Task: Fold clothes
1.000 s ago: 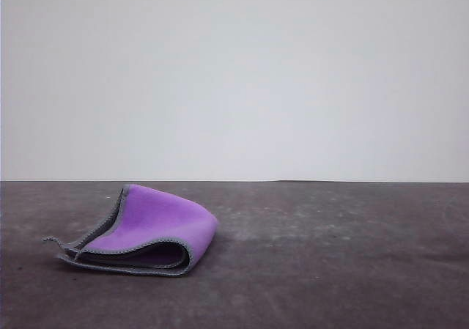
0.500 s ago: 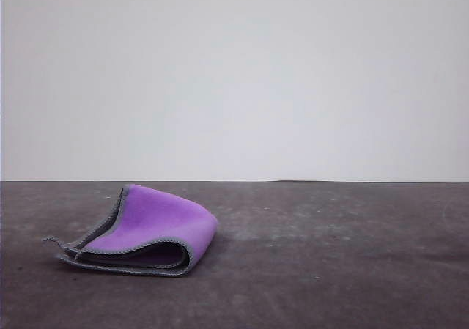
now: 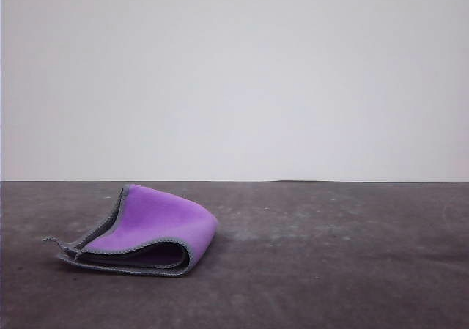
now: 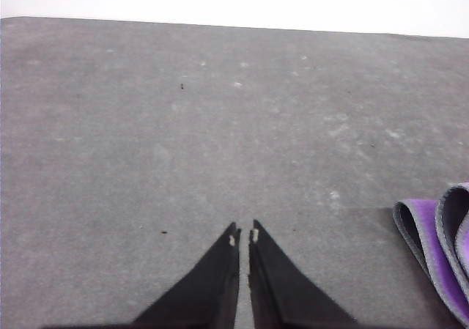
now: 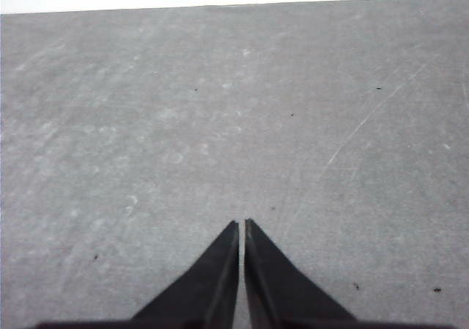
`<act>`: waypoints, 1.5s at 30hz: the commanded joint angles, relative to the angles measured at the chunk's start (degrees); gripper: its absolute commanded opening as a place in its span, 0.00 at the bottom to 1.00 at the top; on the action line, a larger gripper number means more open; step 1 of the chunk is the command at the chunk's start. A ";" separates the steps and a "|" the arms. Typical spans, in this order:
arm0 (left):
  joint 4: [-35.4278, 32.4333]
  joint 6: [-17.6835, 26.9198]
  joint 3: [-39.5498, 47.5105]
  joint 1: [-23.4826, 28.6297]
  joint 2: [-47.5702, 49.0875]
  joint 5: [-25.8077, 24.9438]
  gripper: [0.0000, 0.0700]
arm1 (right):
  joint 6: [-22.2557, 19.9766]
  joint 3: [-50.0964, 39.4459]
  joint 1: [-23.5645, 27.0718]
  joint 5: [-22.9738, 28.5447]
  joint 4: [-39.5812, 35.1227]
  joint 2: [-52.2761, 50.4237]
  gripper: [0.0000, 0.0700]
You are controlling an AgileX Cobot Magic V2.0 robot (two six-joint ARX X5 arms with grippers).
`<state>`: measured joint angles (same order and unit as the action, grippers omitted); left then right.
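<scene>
Resting on the left part of the dark grey table point(image 3: 330, 270), well in front of the pale wall point(image 3: 234, 72), the cloth point(image 3: 146, 230) lies folded over on itself, its bright purple face turned up and outward and its light grey stitched edging running round the open side that faces the camera. Dark grey shows in the hollow between the layers, and a loose thread or corner trails off toward the left on the tabletop. My left gripper point(image 4: 244, 235) has its two black fingers drawn together, the tips nearly meeting with only a thin slit between them, and nothing is held there; it hangs over bare table, and a curled edge of the cloth point(image 4: 440, 248), purple with grey trim, lies apart from the fingertips off to one side. My right gripper point(image 5: 242, 226) is likewise pinched closed, tips all but touching, with nothing in it, above scuffed and speckled grey surface.
</scene>
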<state>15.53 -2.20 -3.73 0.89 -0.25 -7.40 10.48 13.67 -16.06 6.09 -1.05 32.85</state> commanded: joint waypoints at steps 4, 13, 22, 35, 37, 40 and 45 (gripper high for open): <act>1.46 -0.09 0.68 0.02 0.07 -0.06 0.01 | -8.82 -1.48 2.83 -0.07 6.23 -7.33 0.01; 1.46 -0.07 0.68 0.00 0.07 -0.09 0.01 | -12.99 -10.08 12.83 -6.03 8.73 -26.04 0.01; 1.44 -0.07 0.68 0.02 0.07 -0.07 0.01 | -14.90 -12.94 16.21 -9.66 11.46 -32.53 0.01; 1.33 -0.07 0.68 0.00 0.07 -0.07 0.01 | -13.64 -12.96 16.08 -9.57 10.98 -32.64 0.01; 1.33 -0.07 0.68 0.00 0.07 -0.09 0.01 | -13.68 -12.96 16.10 -9.47 10.32 -32.64 0.01; 1.33 -0.07 0.68 0.00 0.07 -0.07 0.01 | -13.68 -12.96 16.10 -9.49 10.01 -32.64 0.01; 1.33 -0.07 0.68 0.00 0.07 -0.07 0.01 | -13.68 -12.96 16.10 -9.49 10.03 -32.64 0.01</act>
<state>15.53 -2.22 -3.73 0.89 -0.25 -7.38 -3.81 0.99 0.05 -3.42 9.63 0.19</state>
